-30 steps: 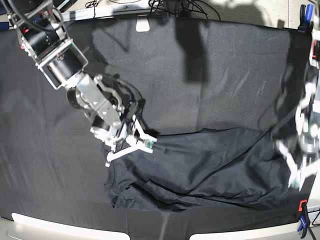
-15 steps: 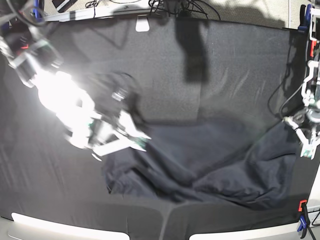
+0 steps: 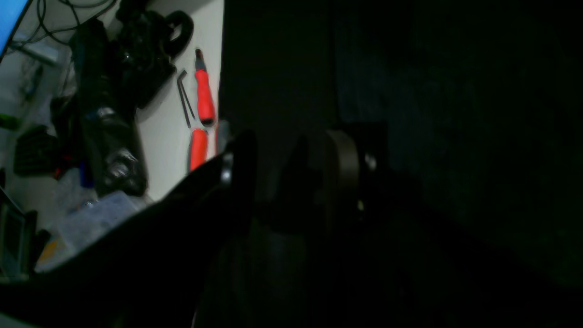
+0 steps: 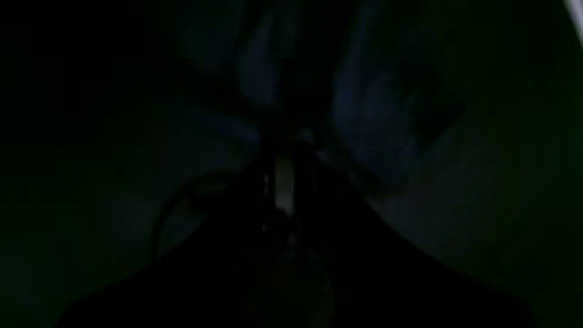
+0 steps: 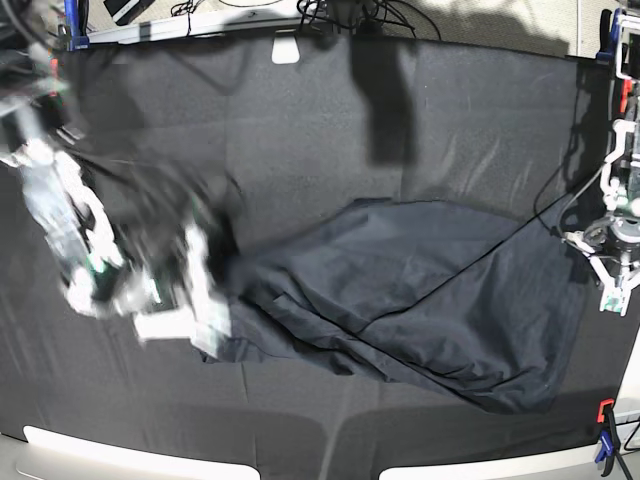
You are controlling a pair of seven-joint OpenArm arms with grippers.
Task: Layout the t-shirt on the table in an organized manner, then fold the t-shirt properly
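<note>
The dark charcoal t-shirt (image 5: pixel 400 290) lies creased across the right-centre of the black cloth table (image 5: pixel 300 130). My right gripper (image 5: pixel 205 315), blurred by motion, is at the shirt's left edge. In the dark right wrist view it (image 4: pixel 284 182) looks shut on the shirt's fabric (image 4: pixel 364 114). My left gripper (image 5: pixel 600 270) is just off the shirt's right edge near the table's right side. In the left wrist view it (image 3: pixel 291 159) shows its jaws apart over dark cloth. The collar and the label are hidden.
An orange and blue clamp (image 5: pixel 605 430) grips the front right corner and another clamp (image 5: pixel 607 30) the far right corner. A white tab (image 5: pixel 286 48) and cables lie at the far edge. An orange-handled tool (image 3: pixel 205 95) lies on the white bench beside the table.
My right arm has risen, lifting the shirt's left edge and stretching the shirt out. My left gripper moved sideways off the shirt's right corner and stayed part open.
</note>
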